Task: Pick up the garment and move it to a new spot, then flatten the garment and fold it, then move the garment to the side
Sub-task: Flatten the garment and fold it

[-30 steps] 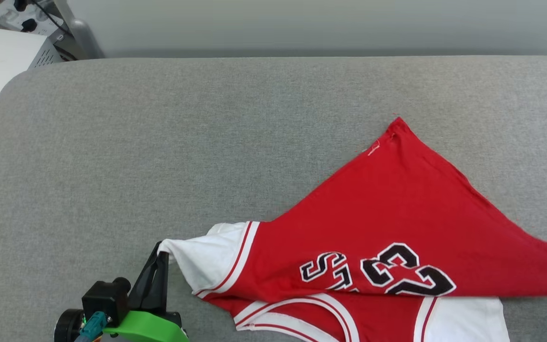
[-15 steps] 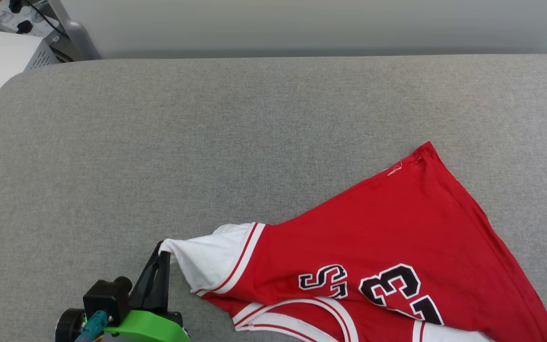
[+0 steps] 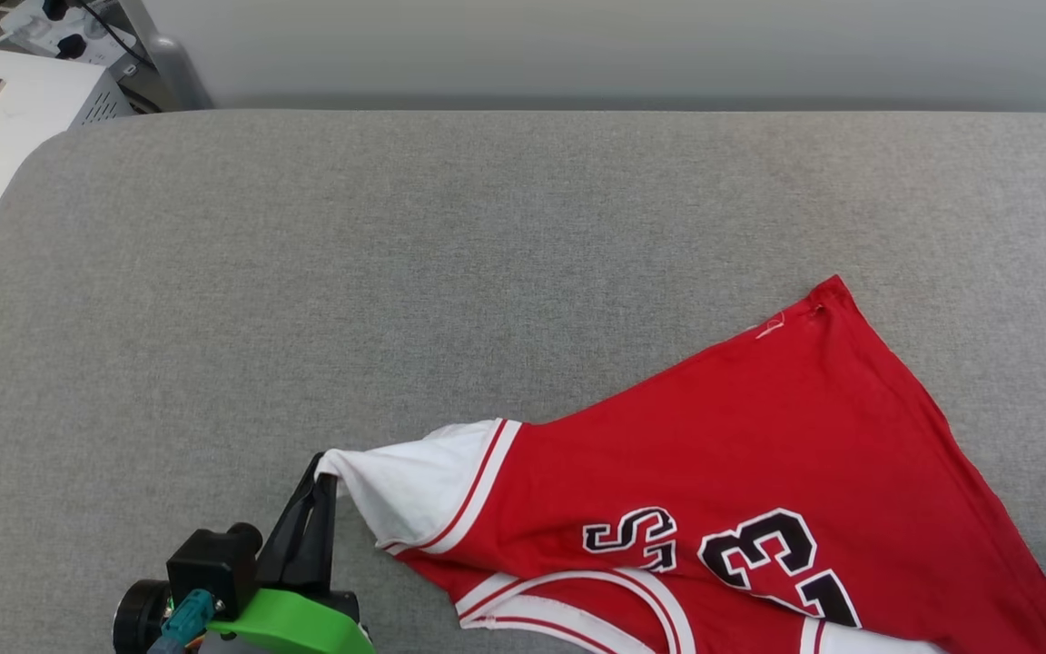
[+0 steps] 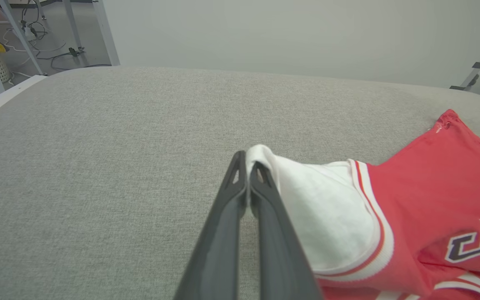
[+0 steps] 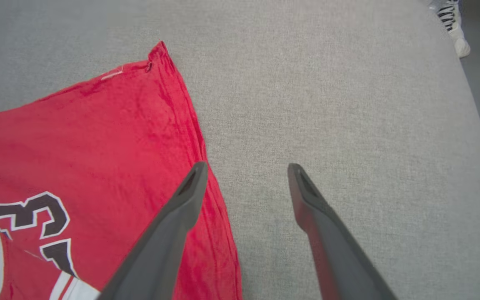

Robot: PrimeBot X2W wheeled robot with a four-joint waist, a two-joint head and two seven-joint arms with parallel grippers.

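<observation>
pinching the garment (image 3: 759, 454) sleeve: left gripper (image 3: 327, 472)

Red garment (image 3: 759, 436), white sleeves, black "23" face-up, rumpled, lower right

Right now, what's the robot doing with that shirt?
A two-armed robot is working a red shirt on a grey pad. The left jaws are shut on the tip of its white sleeve. The right jaws stand open over the shirt's opposite edge, holding nothing. The shirt lies number side up, skewed and not yet flat.
</observation>
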